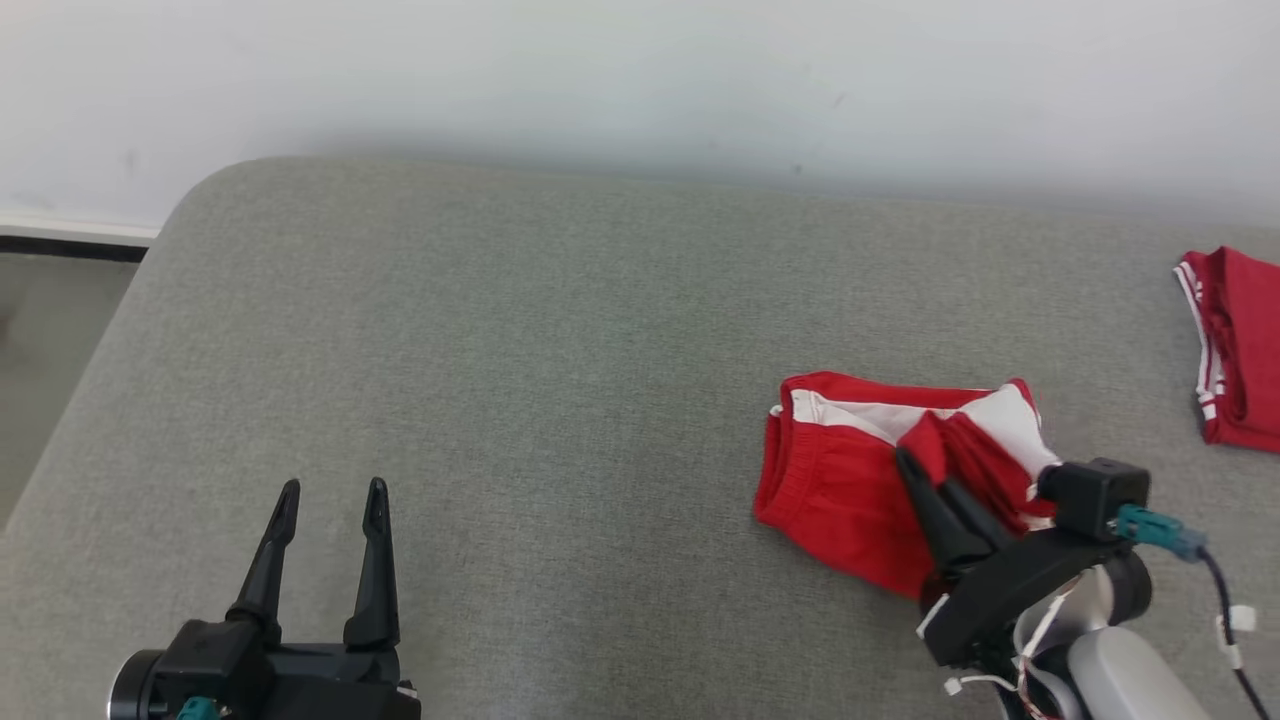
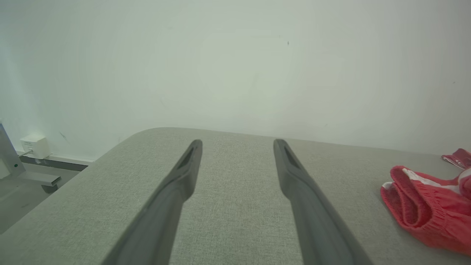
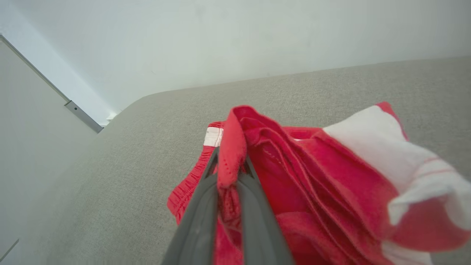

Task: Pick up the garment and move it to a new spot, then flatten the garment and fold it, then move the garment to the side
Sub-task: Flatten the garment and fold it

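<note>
You had the right gripper [image 1: 922, 470] clamped on a fold of the red shorts [image 1: 840, 480], bunched on the cushion [image 1: 500, 350] around its 2 fingers, while the left gripper [image 1: 332, 497] sat open and empty; the next step was to let go of the fold.

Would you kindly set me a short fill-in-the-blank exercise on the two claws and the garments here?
1. The right claw is shut on a fold of the ____-and-white garment.
2. The left claw, above the grey cushion, is ____, not shut, and holds nothing.
3. A second garment lies at the head view's far ____ edge.
Missing words: red; open; right.
</note>
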You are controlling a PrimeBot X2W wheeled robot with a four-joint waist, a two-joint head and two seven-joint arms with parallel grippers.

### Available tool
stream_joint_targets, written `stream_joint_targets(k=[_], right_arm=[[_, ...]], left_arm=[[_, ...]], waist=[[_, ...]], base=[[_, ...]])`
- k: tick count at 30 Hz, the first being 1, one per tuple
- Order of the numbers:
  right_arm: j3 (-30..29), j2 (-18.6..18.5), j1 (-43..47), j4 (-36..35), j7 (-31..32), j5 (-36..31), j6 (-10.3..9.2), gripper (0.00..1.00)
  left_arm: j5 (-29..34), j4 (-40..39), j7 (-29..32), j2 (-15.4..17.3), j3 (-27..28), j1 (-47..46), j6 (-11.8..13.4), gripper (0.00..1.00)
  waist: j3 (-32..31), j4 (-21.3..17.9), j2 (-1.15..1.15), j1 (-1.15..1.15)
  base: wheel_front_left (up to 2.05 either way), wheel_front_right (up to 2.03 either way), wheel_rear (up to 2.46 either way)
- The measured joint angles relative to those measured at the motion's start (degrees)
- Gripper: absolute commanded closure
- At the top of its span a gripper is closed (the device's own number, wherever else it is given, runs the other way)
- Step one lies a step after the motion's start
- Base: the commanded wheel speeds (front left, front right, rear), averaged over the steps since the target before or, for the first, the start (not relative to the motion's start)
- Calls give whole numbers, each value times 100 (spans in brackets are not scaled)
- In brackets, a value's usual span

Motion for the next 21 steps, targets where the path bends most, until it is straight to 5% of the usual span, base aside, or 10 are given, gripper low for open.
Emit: stream_joint_targets(k=[14,15,16,17,21], right_arm=[[600,380,-397,1089,-277,-241,0,100],[630,379,-419,1144,-337,-248,0,73],[654,378,-437,1184,-390,-250,0,31],[693,376,-458,1210,-436,-246,1,0],[788,281,-517,1144,-740,-237,1,0]], left_arm=[[-103,53,0,0,-31,-90,0,0],[-104,56,0,-1,-25,-94,0,0],[-105,58,0,-1,-22,-94,0,0],[-105,58,0,0,-3,-94,0,0],[-105,64,0,0,26,-82,0,0]], waist=[[153,284,0,1],[146,284,0,1],[138,279,0,1],[128,270,0,1],[83,202,0,1]], base=[[0,0,0],[0,0,0],[0,0,0],[0,0,0],[0,0,0]])
